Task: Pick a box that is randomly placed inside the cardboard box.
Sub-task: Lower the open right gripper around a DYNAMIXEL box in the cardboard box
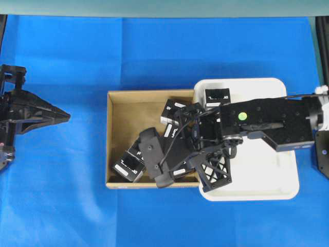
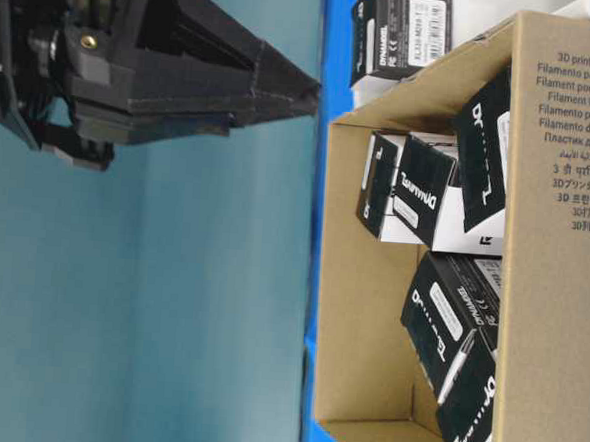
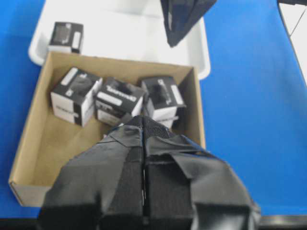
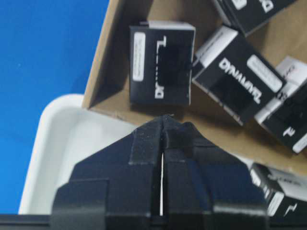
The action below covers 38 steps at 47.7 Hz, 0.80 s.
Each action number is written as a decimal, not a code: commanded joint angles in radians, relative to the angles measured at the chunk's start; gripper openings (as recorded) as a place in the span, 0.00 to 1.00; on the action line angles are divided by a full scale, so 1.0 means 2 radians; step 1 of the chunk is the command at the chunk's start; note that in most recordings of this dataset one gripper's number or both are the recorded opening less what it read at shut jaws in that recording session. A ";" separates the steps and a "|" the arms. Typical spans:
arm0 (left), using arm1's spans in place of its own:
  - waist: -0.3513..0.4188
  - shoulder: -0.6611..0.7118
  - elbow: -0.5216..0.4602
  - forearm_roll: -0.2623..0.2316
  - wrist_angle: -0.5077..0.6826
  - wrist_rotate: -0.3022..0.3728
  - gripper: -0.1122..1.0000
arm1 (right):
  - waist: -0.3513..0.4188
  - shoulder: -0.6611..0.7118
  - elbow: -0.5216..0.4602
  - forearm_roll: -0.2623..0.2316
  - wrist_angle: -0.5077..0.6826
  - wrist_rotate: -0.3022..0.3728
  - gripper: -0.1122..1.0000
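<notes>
**Right tool closing in on cardboard box, empty**

Hovering over the seam between white tray and cardboard box: right tool, tips pressed together, pinching nothing. Parked well left of the cardboard box, above the blue tabletop: left tool, also pressed together, empty. Sitting inside the cardboard box, clustered toward its tray-side half: several black look-alikes. Lying alone in the tray, outside the cardboard box: one more. Lying nearest the right tool in the wrist view: the box, flat on the floor in the corner of the cardboard box, just beyond the wall, straight ahead of the tips. Long axis hard to call, near square face up, label strip running along the reach direction. Right arm clearly nearer. Likely needing: spreading the tips before descending past the wall.
</notes>
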 commanded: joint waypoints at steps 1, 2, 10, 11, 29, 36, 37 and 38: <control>-0.002 0.003 -0.014 0.001 -0.003 -0.001 0.04 | 0.002 0.005 -0.002 0.006 -0.007 -0.005 0.13; -0.002 0.002 -0.013 0.001 -0.002 -0.001 0.04 | 0.001 0.005 -0.002 0.008 -0.006 -0.006 0.14; -0.005 0.003 -0.013 0.001 -0.002 -0.002 0.04 | -0.005 0.015 -0.005 0.035 -0.005 -0.007 0.24; -0.005 0.002 -0.013 0.001 -0.003 -0.002 0.04 | -0.006 0.017 -0.005 0.038 -0.005 -0.008 0.26; -0.008 0.002 -0.012 0.001 -0.003 -0.024 0.04 | -0.034 0.045 0.000 0.074 -0.039 0.015 0.99; -0.008 0.002 -0.012 0.001 -0.002 -0.024 0.04 | -0.037 0.051 0.008 0.074 -0.054 0.023 0.99; -0.008 0.002 -0.012 0.002 -0.002 -0.024 0.04 | -0.037 0.052 0.011 0.074 -0.057 0.024 0.99; -0.008 0.002 -0.012 0.001 -0.002 -0.024 0.04 | -0.037 0.053 0.013 0.074 -0.059 0.024 0.99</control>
